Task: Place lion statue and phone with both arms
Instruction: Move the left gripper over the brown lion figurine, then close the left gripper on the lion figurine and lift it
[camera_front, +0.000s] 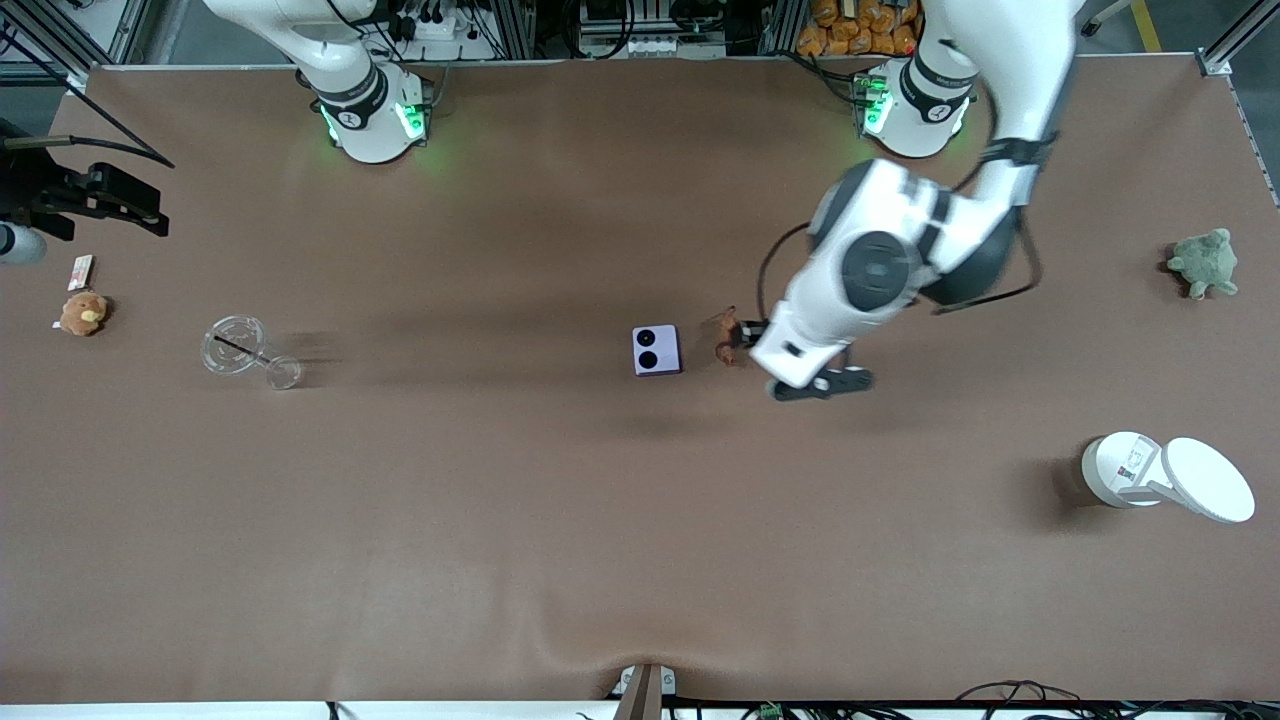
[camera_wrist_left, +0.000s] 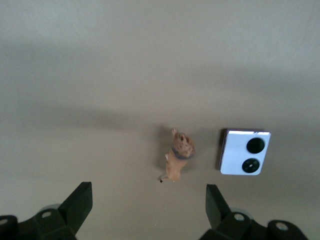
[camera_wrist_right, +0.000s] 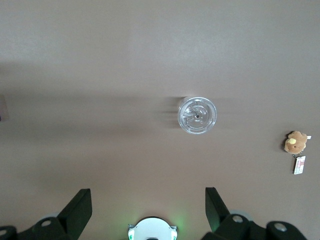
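The lion statue (camera_front: 727, 338), small and brown, lies on the brown table (camera_front: 500, 520) near its middle. Close beside it, toward the right arm's end, lies the pale lavender phone (camera_front: 657, 350) with two black camera circles up. My left gripper (camera_front: 785, 358) hangs over the table just beside the lion, toward the left arm's end. In the left wrist view it (camera_wrist_left: 148, 200) is open and empty, with the lion (camera_wrist_left: 179, 157) and the phone (camera_wrist_left: 245, 152) below it. My right gripper (camera_wrist_right: 148, 200) is open and empty, high above its own base, at the left edge of the front view.
A clear glass cup (camera_front: 240, 352) and a tan plush toy (camera_front: 82, 313) lie toward the right arm's end. A green plush turtle (camera_front: 1205, 262) and a white canister with an open lid (camera_front: 1165, 475) sit toward the left arm's end.
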